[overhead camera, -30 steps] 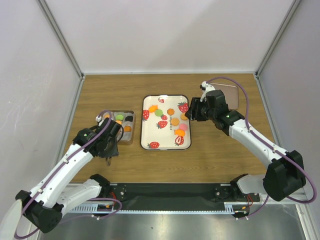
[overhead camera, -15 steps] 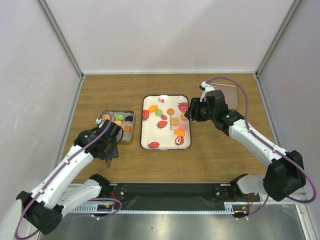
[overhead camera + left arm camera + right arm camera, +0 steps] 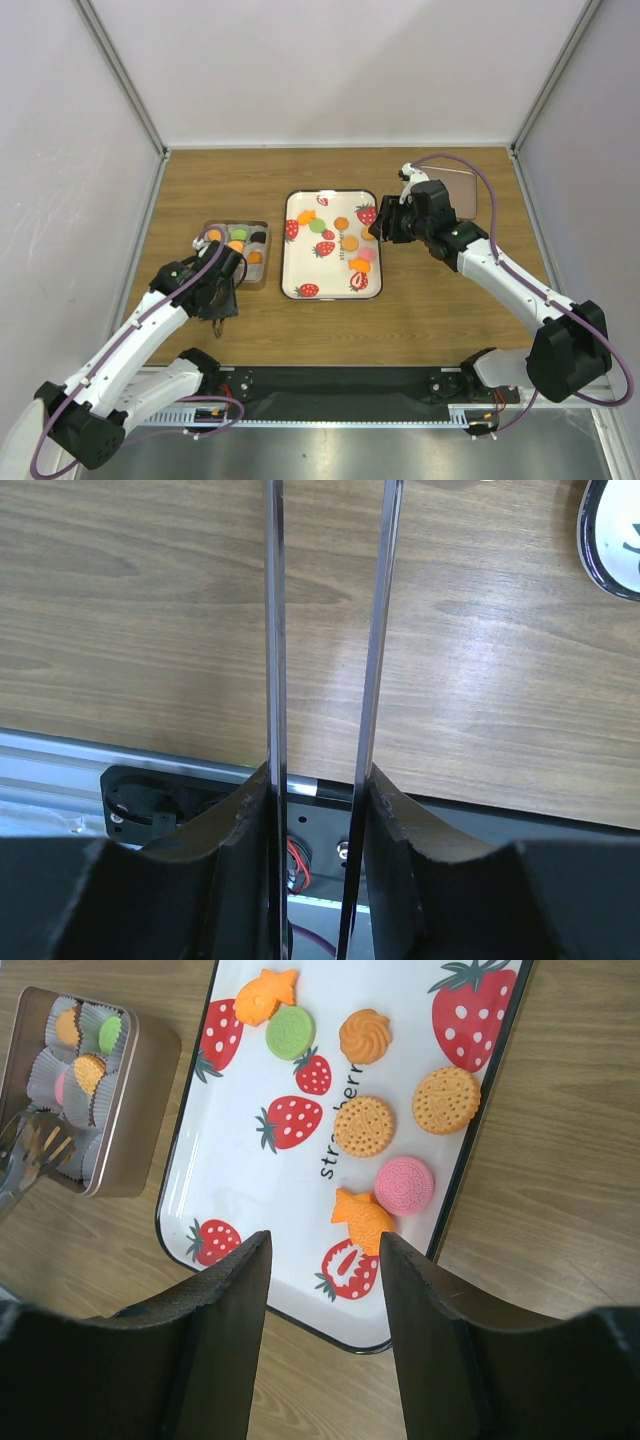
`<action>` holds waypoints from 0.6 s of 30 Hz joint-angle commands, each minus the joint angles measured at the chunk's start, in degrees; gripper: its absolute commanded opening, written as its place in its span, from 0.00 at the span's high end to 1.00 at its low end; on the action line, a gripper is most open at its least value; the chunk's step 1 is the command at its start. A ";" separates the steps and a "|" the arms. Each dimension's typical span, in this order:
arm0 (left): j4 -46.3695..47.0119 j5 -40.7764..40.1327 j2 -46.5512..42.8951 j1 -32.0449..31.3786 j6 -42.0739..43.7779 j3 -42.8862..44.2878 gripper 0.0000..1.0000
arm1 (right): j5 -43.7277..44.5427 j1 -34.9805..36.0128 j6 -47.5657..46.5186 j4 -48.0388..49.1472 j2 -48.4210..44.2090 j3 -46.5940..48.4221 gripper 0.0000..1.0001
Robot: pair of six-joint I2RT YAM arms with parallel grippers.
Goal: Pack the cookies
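– Wood-grain table (image 3: 430, 310), white walls round it. Where are the cookies (image 3: 363, 1126)?
– Seven lie on the tray (image 3: 240, 1185) at the centre of the top view, orange, green and pink, among printed strawberries. More sit in paper cups in the tin (image 3: 135, 1130) just left of the tray. From above a black one shows among them.
– And the left gripper (image 3: 315, 790)?
– Its fingers press on tongs (image 3: 275, 630) from outside. The two blades stand apart with only table seen between them. Their tips are cut off at the top edge of the left wrist view.
– Do the tips show anywhere?
– At the left edge of the right wrist view, near the tin's corner. Whether they touch the tin cannot be told.
– The right gripper (image 3: 323, 1240)?
– Spread, nothing between its fingers, near the tray's right edge in the top view.
– Anything hidden?
– A brownish lid (image 3: 470, 195) at upper right, partly behind the right arm.
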 commanded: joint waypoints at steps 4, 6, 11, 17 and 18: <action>0.74 0.15 -0.84 0.93 0.91 0.57 0.59 | -0.07 0.27 -0.25 1.55 -0.16 1.57 0.47; 0.65 0.15 -0.75 0.93 1.09 0.66 0.58 | -0.07 0.27 -0.25 1.47 -0.16 1.57 0.47; 0.47 0.06 -0.66 1.11 1.35 1.02 0.56 | -0.07 0.27 -0.34 1.64 -0.08 1.57 0.47; 0.12 -0.20 -0.75 1.20 1.44 1.63 0.55 | 0.01 0.27 -0.34 1.64 -0.07 1.57 0.47; 0.12 -0.20 -0.66 1.28 1.53 1.81 0.55 | 0.01 0.35 -0.34 1.64 -0.16 1.57 0.47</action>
